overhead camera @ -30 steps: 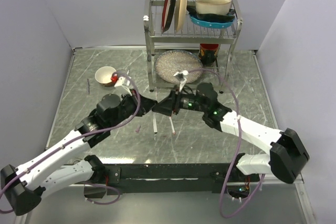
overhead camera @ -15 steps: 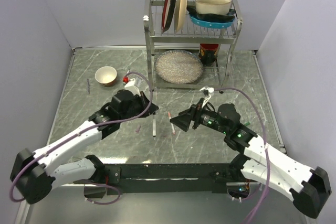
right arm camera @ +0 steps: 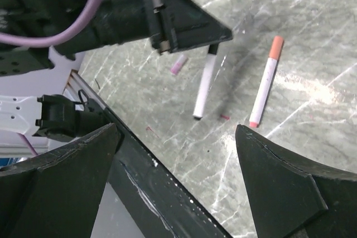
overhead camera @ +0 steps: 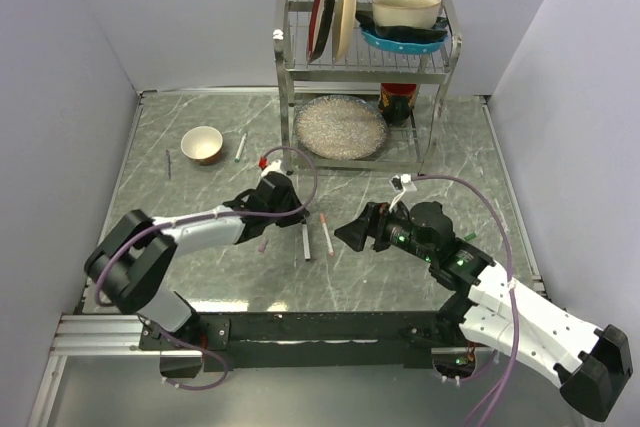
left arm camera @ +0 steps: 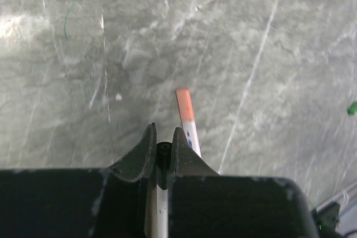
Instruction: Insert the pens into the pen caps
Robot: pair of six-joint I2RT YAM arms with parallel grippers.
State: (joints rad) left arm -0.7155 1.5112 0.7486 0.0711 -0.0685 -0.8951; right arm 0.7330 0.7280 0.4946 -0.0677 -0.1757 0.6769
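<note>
Your left gripper [overhead camera: 296,215] is closed down on the dark end of a white pen [overhead camera: 305,242]. In the left wrist view its fingers [left arm camera: 146,151] stand almost together with that dark end pinched between them. The rest of this pen points out towards the near edge of the table [overhead camera: 200,207]. You cannot tell whether its free end rests on the stone or hangs just above it.

Your right gripper [overhead camera: 352,236] is spread wide and holds nothing. It hovers well above the table, facing the left gripper.

The second pen [overhead camera: 326,234], white with an orange-red end, lies flat on the table between the two grippers. It is just beside the held pen and apart from it, and nothing is touching it. A small reddish cap [overhead camera: 263,244] lies on the table on the other side of the held pen, close under your left arm.

The black front rail [overhead camera: 320,327] is near the pens. The dish rack [overhead camera: 283,97] and the bowl [overhead camera: 202,143] stand well back, with open stone to the right.
</note>
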